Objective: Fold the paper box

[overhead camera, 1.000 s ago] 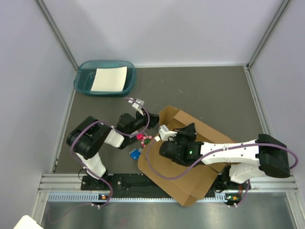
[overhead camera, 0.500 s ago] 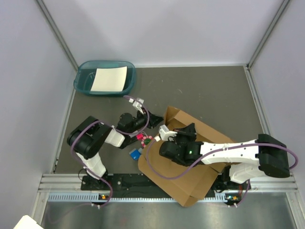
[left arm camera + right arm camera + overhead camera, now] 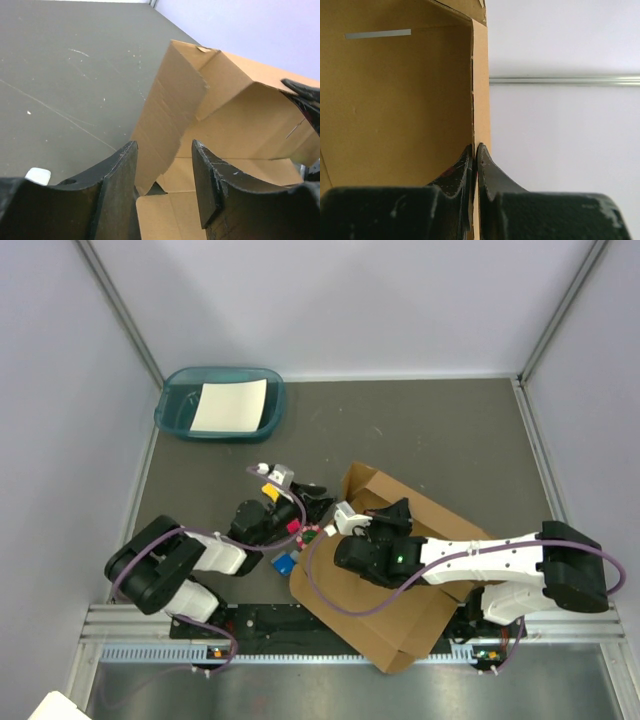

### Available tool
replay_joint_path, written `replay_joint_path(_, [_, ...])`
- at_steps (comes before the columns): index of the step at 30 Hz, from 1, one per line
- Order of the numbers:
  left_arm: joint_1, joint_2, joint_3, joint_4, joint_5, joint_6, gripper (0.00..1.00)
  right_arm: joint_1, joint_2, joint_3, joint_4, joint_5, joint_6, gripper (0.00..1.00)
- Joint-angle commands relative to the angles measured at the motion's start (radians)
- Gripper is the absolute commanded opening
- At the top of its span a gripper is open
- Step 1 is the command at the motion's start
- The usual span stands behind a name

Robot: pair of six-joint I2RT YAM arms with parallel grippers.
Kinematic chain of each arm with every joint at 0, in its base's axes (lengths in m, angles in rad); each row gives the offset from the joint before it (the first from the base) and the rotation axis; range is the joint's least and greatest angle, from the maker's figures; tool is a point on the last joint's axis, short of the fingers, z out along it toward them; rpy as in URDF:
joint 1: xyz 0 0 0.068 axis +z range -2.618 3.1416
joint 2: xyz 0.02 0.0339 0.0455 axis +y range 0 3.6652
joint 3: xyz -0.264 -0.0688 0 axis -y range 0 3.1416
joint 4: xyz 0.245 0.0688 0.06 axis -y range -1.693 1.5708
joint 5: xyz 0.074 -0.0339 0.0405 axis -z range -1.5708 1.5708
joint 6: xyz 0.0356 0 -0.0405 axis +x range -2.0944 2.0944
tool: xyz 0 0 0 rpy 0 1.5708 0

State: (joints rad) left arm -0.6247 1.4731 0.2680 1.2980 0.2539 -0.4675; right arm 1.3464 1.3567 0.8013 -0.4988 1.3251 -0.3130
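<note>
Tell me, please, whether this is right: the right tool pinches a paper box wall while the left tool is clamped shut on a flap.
Only the left tool is wrong: the left wrist view shows it open, jaws parted, not clamped on the paper box flap. The right tool does pinch a wall.

The left arm (image 3: 215,558) is reaching low from the table's near left corner, the left gripper (image 3: 164,150) holding its fingers apart around nothing. The right arm (image 3: 490,558) is stretching leftward, the right gripper (image 3: 474,150) pinching a wall of the paper box (image 3: 395,100).
</note>
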Motion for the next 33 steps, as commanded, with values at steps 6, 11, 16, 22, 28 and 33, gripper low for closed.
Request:
replay_joint_path(6, [-0.182, 0.019, -0.012, 0.173, -0.192, 0.323, 0.58, 0.022, 0.005, -0.008, -0.001, -0.271, 0.101, 0.00])
replay_joint_path(11, [-0.216, 0.087, 0.039, 0.181, -0.310, 0.375, 0.59, 0.022, 0.002, -0.008, -0.003, -0.270, 0.100, 0.00])
replay_joint_path(16, [-0.242, 0.174, 0.091, 0.221, -0.386, 0.397, 0.58, 0.022, 0.002, -0.008, 0.000, -0.273, 0.103, 0.00])
replay_joint_path(22, [-0.256, 0.202, 0.142, 0.190, -0.366, 0.405, 0.49, 0.022, 0.004, -0.011, 0.003, -0.277, 0.101, 0.00])
replay_joint_path(28, [-0.257, 0.152, 0.143, 0.153, -0.337, 0.405, 0.14, 0.023, 0.009, -0.011, 0.005, -0.277, 0.100, 0.00])
replay_joint_path(33, [-0.262, 0.067, 0.128, 0.098, -0.294, 0.376, 0.00, 0.022, 0.015, -0.011, 0.006, -0.276, 0.100, 0.00])
